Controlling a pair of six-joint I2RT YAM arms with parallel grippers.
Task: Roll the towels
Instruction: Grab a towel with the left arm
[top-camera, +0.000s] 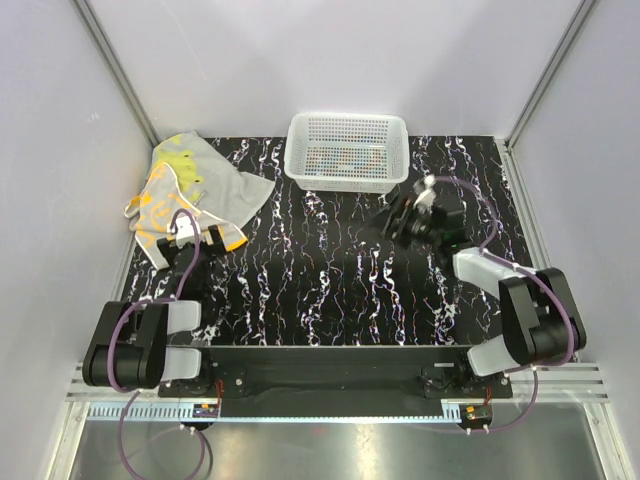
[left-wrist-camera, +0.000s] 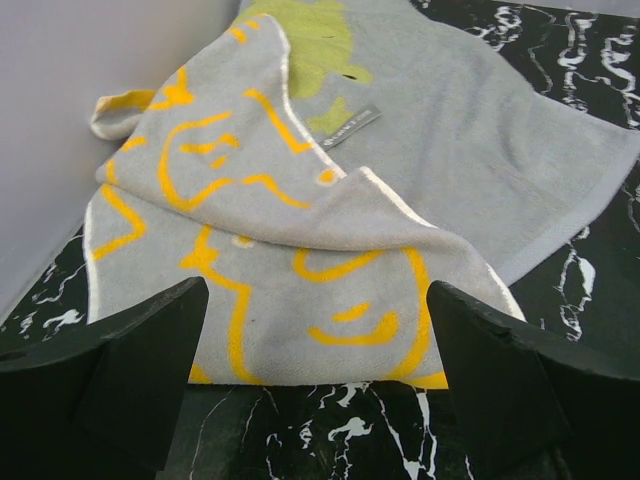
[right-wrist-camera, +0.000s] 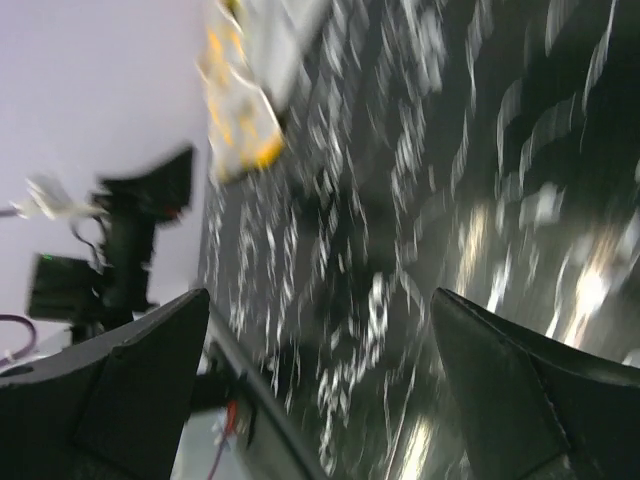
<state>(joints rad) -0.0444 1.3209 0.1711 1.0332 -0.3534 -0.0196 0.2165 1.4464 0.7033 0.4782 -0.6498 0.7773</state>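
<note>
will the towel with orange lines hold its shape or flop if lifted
Probably flops: the towel with orange lines lies folded over itself, edge curled. Likely light, being thin cloth. Pushed, it may bunch against the grey towel beneath.

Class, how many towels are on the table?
2, at the table's far-left corner: the orange-lined towel overlaps the grey towel with yellow-green blotches behind it. Another could hide beneath.

Left arm, right arm: black joints, pale grey links. Purple cables loop along both. Left tool, right tool: chunky black wedge fingers.
</note>
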